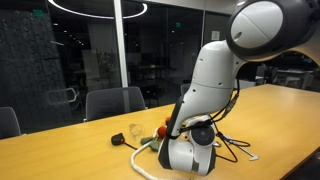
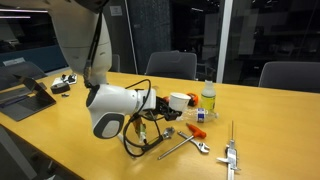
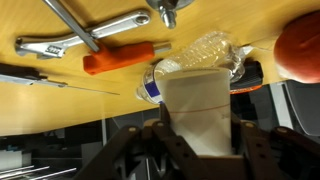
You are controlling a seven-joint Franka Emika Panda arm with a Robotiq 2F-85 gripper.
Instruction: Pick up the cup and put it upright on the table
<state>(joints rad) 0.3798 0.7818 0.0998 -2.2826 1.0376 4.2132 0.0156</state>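
**Since the cup is thin-walled, squeeze light and hold mid-body**

Wrist view: cup (image 3: pixel 197 100) sits between the fingers of the gripper (image 3: pixel 198 135), which are tight on both side walls. Reads as clamped on it. In an exterior view the cup (image 2: pixel 180 100) is low over the table (image 2: pixel 280 130), right at the gripper tip. Can't tell if its base touches the wood, or how far it's tilted.

Handling, my read:
- Very light and likely empty, so inertia is no issue.
- The wall is soft and will go oval or crease if over-squeezed.
- The surface is smooth, so too loose a grip lets it slide or twist.
- Best hold is across the body, nearer the base than the open rim, since that end should be stiffer.

Room, clocked from the cup in the wrist view:
- 12: clear plastic bottle (image 3: pixel 205 55) lying just behind. Touching or not, can't tell.
- 10: orange-handled screwdriver (image 3: pixel 125 60), with a wrench (image 3: pixel 60 45) beyond it.
- 2: red object (image 3: pixel 300 45), near.

Cables (image 2: pixel 140 140) loop under the wrist and could snag on a swing. In an exterior view, bare wood opens at 3 o'clock past the bottle. The table's near edge at 6 is well apart from the cup. I'd set it down on the 3 o'clock side.
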